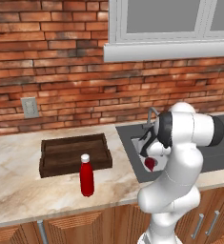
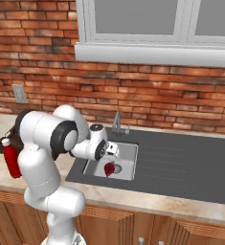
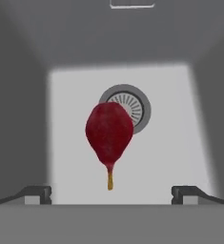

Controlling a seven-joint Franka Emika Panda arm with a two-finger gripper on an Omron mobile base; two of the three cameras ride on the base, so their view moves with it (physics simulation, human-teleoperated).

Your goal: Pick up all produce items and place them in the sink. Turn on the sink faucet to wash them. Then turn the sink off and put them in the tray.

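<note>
The produce item (image 3: 109, 131), a small dark-red root with a yellowish tail, is in the sink (image 3: 175, 143), partly covering the round drain (image 3: 135, 102). It also shows in the basin in the base views (image 1: 150, 164) (image 2: 109, 168). My gripper (image 3: 111, 193) hangs over the basin (image 2: 126, 155), open, its tips wide apart and holding nothing. It points down above the produce item (image 1: 146, 144) (image 2: 113, 149). The sink faucet (image 1: 151, 114) (image 2: 118, 123) stands at the basin's back edge. To the left on the counter sits the dark wooden tray (image 1: 73, 155).
A tall red bottle (image 1: 86, 176) (image 2: 9, 160) with a white cap stands on the counter in front of the tray. The dark ribbed surround (image 2: 181, 158) stretches right of the basin. A brick wall and a window sill rise behind.
</note>
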